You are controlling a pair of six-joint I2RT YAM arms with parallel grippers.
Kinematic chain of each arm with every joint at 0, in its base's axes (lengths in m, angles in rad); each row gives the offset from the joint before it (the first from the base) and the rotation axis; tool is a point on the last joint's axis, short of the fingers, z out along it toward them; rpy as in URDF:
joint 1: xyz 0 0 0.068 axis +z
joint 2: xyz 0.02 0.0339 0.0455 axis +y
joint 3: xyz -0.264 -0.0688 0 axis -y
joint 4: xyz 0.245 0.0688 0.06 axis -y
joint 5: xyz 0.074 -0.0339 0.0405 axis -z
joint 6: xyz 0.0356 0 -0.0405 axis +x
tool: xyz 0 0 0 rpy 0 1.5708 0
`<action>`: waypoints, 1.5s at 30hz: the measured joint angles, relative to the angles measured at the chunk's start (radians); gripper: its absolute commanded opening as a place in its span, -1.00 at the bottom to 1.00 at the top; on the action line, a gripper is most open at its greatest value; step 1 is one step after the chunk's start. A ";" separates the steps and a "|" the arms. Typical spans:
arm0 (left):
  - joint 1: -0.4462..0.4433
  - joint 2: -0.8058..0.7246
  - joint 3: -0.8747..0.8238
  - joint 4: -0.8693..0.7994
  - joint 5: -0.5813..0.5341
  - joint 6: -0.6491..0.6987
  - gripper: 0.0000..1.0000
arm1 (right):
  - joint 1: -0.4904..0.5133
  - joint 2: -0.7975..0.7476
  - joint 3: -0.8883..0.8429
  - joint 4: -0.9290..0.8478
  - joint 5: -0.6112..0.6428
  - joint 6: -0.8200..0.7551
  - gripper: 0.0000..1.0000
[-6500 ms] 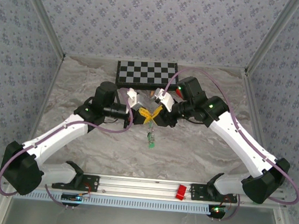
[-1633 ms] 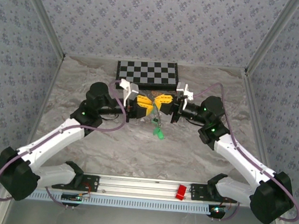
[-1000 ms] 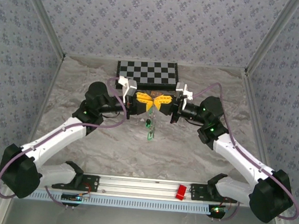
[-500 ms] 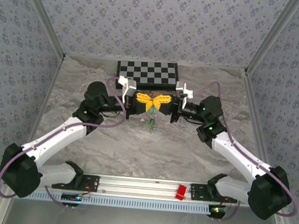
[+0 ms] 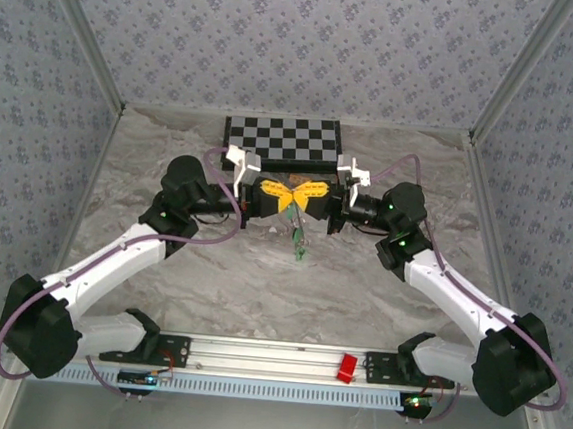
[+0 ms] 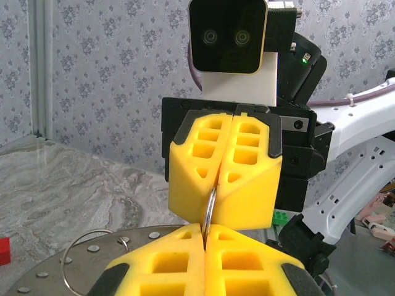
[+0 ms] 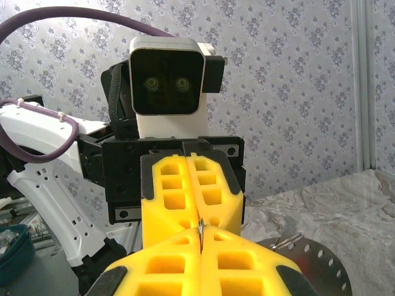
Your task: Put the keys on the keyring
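Top external view: finds left gripper (image 5: 280,196) and right gripper (image 5: 311,193) meeting tip to tip just in front of the checkerboard (image 5: 281,140). Left wrist view: confirms both sets of yellow jaws pressed together, each clamped on the thin keyring (image 6: 210,208), which bridges the narrow gap from one gripper to the other. Notes the keys (image 5: 300,248), a small green cluster, dangling directly under that meeting point, on the near side of the checkerboard.
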 measured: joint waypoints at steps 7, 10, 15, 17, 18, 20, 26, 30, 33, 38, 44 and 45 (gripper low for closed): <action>0.000 0.000 0.000 -0.069 -0.016 0.064 -1.00 | 0.002 -0.034 0.020 -0.172 0.013 -0.068 -0.41; 0.000 0.000 0.002 -0.109 -0.012 0.103 -1.00 | 0.005 -0.062 0.054 -0.319 0.055 -0.134 -0.28; 0.000 0.003 0.020 -0.195 -0.007 0.182 -1.00 | 0.013 -0.105 0.127 -0.586 0.143 -0.262 -0.27; 0.000 0.007 0.031 -0.226 -0.003 0.216 -1.00 | 0.021 -0.108 0.176 -0.699 0.175 -0.315 -0.28; 0.000 0.010 0.034 -0.237 -0.002 0.231 -1.00 | 0.024 -0.107 0.205 -0.760 0.192 -0.344 -0.28; 0.000 0.015 0.036 -0.261 0.008 0.258 -1.00 | 0.029 -0.107 0.254 -0.861 0.217 -0.393 -0.28; 0.000 0.030 0.036 -0.343 0.021 0.333 -1.00 | 0.037 -0.048 0.416 -1.128 0.254 -0.519 -0.31; 0.002 0.030 0.036 -0.372 0.031 0.362 -1.00 | 0.063 0.025 0.510 -1.264 0.265 -0.584 -0.33; 0.002 0.030 0.036 -0.378 0.039 0.377 -1.00 | 0.093 0.079 0.568 -1.364 0.279 -0.637 -0.36; 0.002 0.030 0.036 -0.392 0.056 0.393 -1.00 | 0.124 0.145 0.627 -1.480 0.293 -0.700 -0.42; 0.002 0.030 0.036 -0.403 0.069 0.407 -1.00 | 0.132 0.152 0.640 -1.536 0.299 -0.742 -0.60; 0.002 0.030 0.036 -0.404 0.072 0.407 -1.00 | 0.134 0.152 0.640 -1.542 0.299 -0.744 -0.59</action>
